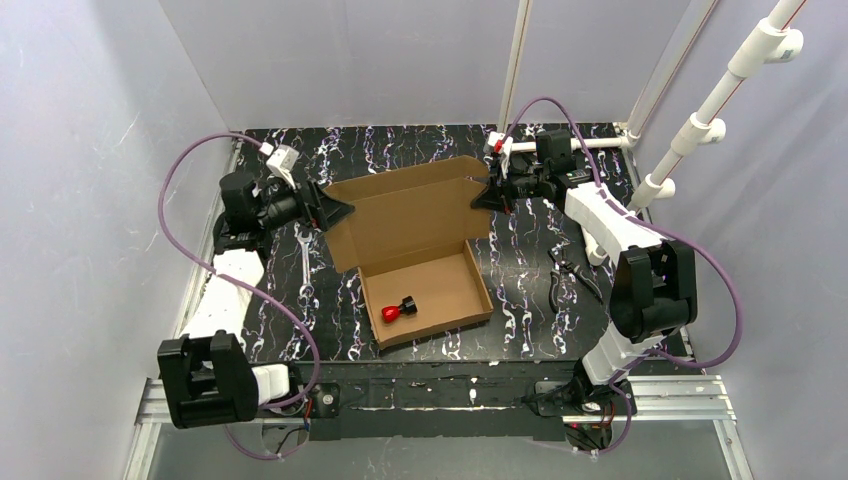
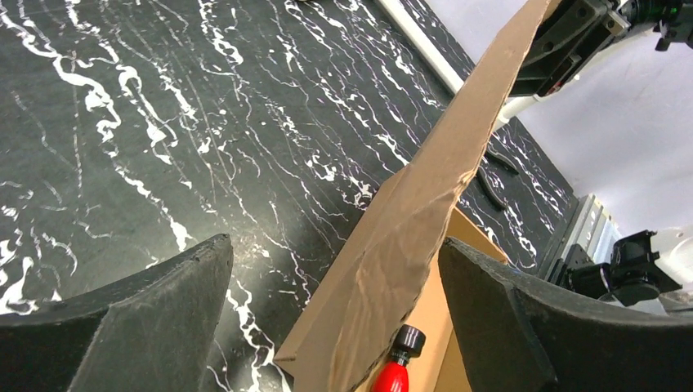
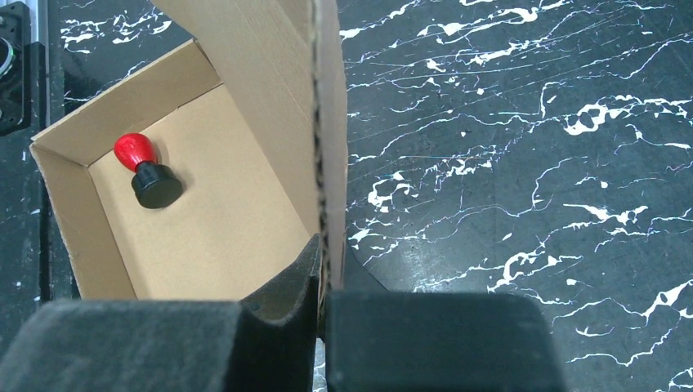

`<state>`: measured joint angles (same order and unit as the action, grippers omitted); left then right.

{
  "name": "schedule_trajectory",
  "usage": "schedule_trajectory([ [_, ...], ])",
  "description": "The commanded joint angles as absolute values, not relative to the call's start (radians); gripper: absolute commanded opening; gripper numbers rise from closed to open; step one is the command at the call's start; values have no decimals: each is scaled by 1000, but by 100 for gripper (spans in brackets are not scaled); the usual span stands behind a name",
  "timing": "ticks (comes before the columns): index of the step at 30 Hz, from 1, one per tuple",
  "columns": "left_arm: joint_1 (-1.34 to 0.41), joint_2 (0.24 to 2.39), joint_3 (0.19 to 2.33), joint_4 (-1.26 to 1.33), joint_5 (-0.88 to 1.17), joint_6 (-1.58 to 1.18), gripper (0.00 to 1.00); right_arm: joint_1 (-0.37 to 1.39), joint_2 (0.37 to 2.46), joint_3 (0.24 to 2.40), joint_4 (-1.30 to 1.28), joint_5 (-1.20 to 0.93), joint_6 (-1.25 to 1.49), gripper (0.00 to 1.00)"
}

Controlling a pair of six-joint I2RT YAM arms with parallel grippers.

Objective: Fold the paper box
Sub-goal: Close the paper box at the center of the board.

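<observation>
Paper box (image 1: 440, 295) lying 9-to-3 o'clock, lid (image 1: 410, 215) raised toward 12, right gripper (image 1: 482, 196) pinching lid edge, left gripper (image 1: 338, 212) spread wide.

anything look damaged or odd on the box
Yes. The raised lid of the box is creased and wrinkled along the edge between the fingers of the open left gripper. A small red and black object lies inside.

Both arms extended, wrists turned inward. Left pincer (image 1: 340, 212) spread wide. Right pincer (image 1: 483, 195) clamped on paper box (image 1: 410, 215) edge.
</observation>
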<state>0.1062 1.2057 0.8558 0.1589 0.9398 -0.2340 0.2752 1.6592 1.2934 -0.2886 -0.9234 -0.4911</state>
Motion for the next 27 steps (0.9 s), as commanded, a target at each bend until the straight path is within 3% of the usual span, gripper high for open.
schedule_trajectory([
  [1, 58, 1219, 897, 259, 978, -197, 89, 279, 1631, 1290, -271, -941, -485, 1],
  [4, 34, 1226, 895, 279, 971, -197, 77, 279, 1633, 1290, -263, -935, -477, 1],
  [8, 22, 1211, 863, 352, 948, -218, 74, 280, 1639, 1287, -254, -937, -463, 1],
  [10, 22, 1214, 861, 380, 953, -231, 68, 280, 1640, 1287, -252, -939, -460, 1],
  [12, 21, 1235, 873, 392, 969, -245, 53, 281, 1641, 1287, -252, -939, -459, 1],
  [15, 21, 1264, 891, 397, 1006, -252, 47, 281, 1642, 1289, -253, -939, -459, 1],
  [21, 20, 1276, 896, 398, 1043, -230, 8, 281, 1640, 1303, -285, -947, -486, 1],
  [25, 20, 1257, 876, 399, 1026, -168, 0, 277, 1623, 1350, -475, -970, -637, 34],
  [26, 21, 1234, 866, 398, 1019, -131, 0, 256, 1585, 1385, -621, -977, -762, 59],
  [27, 21, 1224, 862, 398, 1019, -114, 0, 241, 1569, 1394, -665, -981, -801, 67],
])
